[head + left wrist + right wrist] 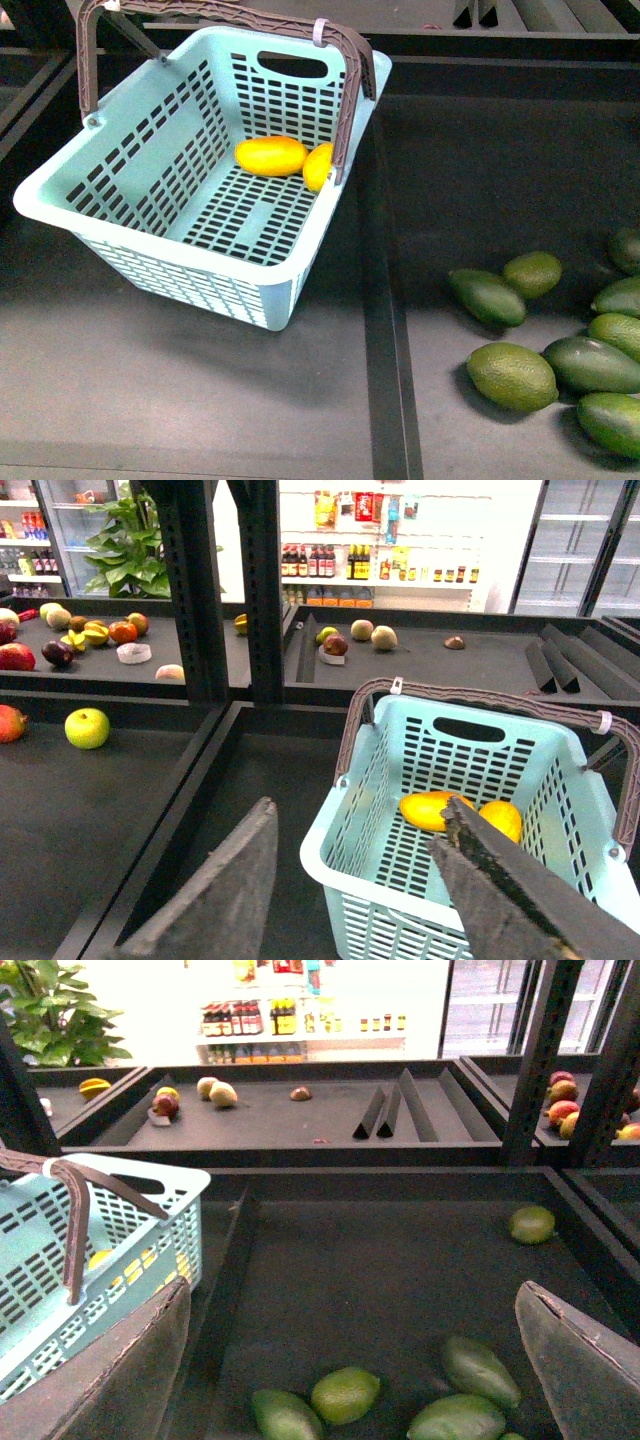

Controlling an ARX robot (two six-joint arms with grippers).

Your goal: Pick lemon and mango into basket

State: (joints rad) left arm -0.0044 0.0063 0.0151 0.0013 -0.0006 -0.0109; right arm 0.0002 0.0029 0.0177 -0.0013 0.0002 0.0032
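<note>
Both task fruits already lie inside the basket. The mango rests on the slotted floor with its long axis running roughly 9 to 3 o'clock in the front view. The lemon sits just beside it at 3 o'clock, half hidden behind the brown handle; whether the 2 fruits touch I cannot tell.

In its wrist view the left claw hangs above the near rim of the basket with its 2 fingers spread wide and nothing between them. The mango and lemon lie ahead of it, toward 1 o'clock. The right claw is also spread wide and empty, over the dark bench, with the basket off at 9 o'clock and green fruits below it.

The left arm is the nearer one to the basket. Judging by this, the task looks finished, and any coming move is only a retreat upward, clear of the handles.

The bench is matte black, split by raised dividers. Several dark green oval fruits lie at 4 o'clock from the basket, well apart from it. Shelves of other fruit and a shop aisle stand behind.
</note>
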